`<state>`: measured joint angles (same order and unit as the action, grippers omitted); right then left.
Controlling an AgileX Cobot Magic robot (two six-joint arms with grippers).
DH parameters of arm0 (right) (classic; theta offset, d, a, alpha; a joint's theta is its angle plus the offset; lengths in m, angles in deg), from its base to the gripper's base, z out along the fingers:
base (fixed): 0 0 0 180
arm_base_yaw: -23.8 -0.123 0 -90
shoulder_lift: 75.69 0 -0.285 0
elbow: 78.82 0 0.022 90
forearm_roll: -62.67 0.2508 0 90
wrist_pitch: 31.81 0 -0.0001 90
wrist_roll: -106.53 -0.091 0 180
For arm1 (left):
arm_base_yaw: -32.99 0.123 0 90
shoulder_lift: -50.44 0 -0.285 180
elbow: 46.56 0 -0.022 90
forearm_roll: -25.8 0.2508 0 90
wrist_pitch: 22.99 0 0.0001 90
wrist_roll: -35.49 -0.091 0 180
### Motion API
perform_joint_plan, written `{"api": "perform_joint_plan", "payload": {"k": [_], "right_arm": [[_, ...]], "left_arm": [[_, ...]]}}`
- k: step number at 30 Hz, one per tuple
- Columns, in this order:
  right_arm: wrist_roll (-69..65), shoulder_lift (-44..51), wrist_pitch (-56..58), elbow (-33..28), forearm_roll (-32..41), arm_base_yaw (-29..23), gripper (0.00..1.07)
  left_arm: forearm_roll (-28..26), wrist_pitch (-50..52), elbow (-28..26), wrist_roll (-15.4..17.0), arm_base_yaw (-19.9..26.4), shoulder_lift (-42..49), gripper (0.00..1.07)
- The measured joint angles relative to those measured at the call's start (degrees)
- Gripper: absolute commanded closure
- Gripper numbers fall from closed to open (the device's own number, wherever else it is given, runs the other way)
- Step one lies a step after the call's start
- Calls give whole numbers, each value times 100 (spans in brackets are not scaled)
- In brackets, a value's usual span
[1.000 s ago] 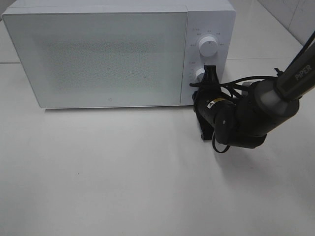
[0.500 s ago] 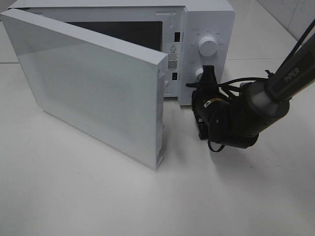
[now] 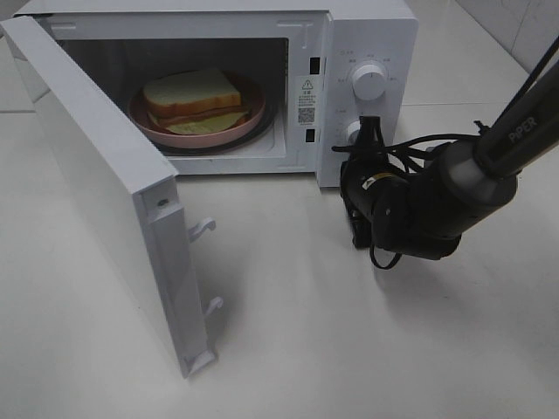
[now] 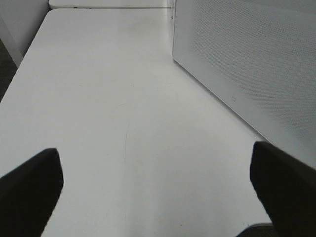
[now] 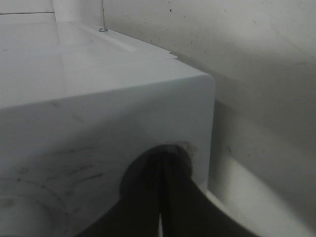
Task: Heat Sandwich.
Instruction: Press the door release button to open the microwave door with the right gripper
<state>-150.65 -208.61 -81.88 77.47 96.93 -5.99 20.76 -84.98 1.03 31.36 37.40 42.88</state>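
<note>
Left end effector (image 4: 157, 190): jaws spread wide with nothing between them. It is out of the overhead frame. Its own camera looks along bare desk (image 4: 113, 98) toward the dotted outer face of the door (image 4: 247, 64).
Door (image 3: 105, 175): stands wide open, filling the left of the overhead frame, with its latch hooks (image 3: 203, 229) facing right.
Sandwich (image 3: 194, 98): upper middle of the frame, inside the microwave (image 3: 371, 30) cavity, lying on the pink plate (image 3: 147, 118).
Dial (image 3: 369, 83): upper right of the cavity, nothing on it.
Right end effector (image 3: 367, 133): jaws closed tight and gripping nothing, tips at the lower control just below the dial. I think they are pressing it, though the wrist view is too close to be sure.
Step in hand: I read this as the door just popped open by the lower control, with the sandwich already inside.
Next move: the right arm needs to back away from the lower control. Then the plate with the sandwich has to be taken out.
</note>
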Motion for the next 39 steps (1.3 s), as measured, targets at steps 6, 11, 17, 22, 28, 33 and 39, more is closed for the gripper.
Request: {"api": "perform_joint_plan", "payload": {"k": [6,11,17,22,28,33,39], "right_arm": [[0,206,309,-109,-218,109,107],[40,390,481,-246,-361,172,107],[57,561,544,-453,-395,189,107],[315,831,682,-722,-395,201,107],[659,1295,1278,-1008,-556,206,107],[1140,1690,1960,-1037,-871,212,107],[1776,2177,2871,-1043,-1541,212,107]], "left_arm": [[0,0,0,0,0,0,9],[0,0,0,0,0,0,9],[0,0,0,0,0,0,9],[0,0,0,0,0,0,9],[0,0,0,0,0,0,9],[0,0,0,0,0,0,9],[0,0,0,0,0,0,9]]}}
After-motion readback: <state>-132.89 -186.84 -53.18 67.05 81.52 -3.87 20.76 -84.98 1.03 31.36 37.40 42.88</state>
